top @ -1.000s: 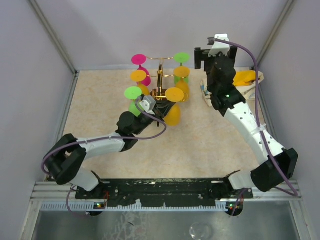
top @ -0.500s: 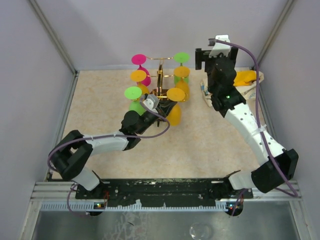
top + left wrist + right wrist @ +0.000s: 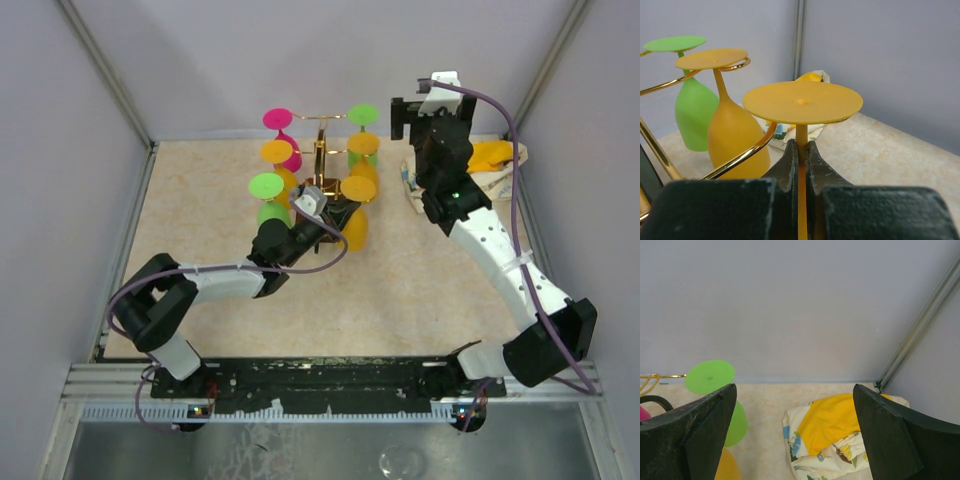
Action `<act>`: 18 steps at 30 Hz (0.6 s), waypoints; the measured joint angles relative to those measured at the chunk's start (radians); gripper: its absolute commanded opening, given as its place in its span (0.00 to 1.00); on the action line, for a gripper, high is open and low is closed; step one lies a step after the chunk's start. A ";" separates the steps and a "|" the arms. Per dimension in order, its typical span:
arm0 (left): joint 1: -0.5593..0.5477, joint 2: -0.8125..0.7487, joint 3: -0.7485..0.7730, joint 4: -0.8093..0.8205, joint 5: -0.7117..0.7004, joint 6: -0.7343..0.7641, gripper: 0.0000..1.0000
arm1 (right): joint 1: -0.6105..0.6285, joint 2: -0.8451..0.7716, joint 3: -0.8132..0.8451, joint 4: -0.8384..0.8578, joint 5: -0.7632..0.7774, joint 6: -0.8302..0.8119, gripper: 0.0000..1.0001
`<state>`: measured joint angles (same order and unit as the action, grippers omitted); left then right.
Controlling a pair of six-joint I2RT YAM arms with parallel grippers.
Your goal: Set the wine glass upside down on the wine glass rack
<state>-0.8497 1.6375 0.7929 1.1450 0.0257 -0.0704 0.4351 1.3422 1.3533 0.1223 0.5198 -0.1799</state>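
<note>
My left gripper (image 3: 337, 214) (image 3: 801, 151) is shut on the stem of an orange wine glass (image 3: 802, 102), held upside down with its round foot on top. In the top view its foot (image 3: 357, 189) is at the rack's near right side and its bowl hangs below. The gold wire rack (image 3: 320, 158) stands at the back middle with several upside-down glasses on it. A gold arm (image 3: 740, 156) reaches the held stem from the left, just under the foot; I cannot tell whether the foot rests on it. My right gripper (image 3: 412, 120) (image 3: 795, 437) is open and empty, raised right of the rack.
On the rack hang green (image 3: 694, 115), orange (image 3: 735, 135) and pink (image 3: 279, 120) glasses. A crumpled yellow and patterned cloth (image 3: 490, 160) (image 3: 835, 430) lies at the back right corner. Grey walls close in the back and both sides.
My left arm has reached further forward and right, carrying the orange glass slightly right along the rack's near right arm. The right arm has not moved.
</note>
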 measured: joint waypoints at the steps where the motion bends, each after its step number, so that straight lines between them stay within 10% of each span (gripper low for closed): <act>1: -0.001 0.005 0.003 0.000 0.000 0.000 0.00 | 0.000 0.000 -0.001 0.002 0.000 0.000 0.99; 18: -0.001 0.074 0.076 0.000 0.081 -0.012 0.00 | -0.002 -0.003 -0.006 0.005 -0.002 0.000 0.99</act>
<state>-0.8509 1.7111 0.8684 1.1450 0.1066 -0.0822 0.4335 1.3388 1.3476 0.1268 0.5182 -0.1795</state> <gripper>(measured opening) 0.029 0.992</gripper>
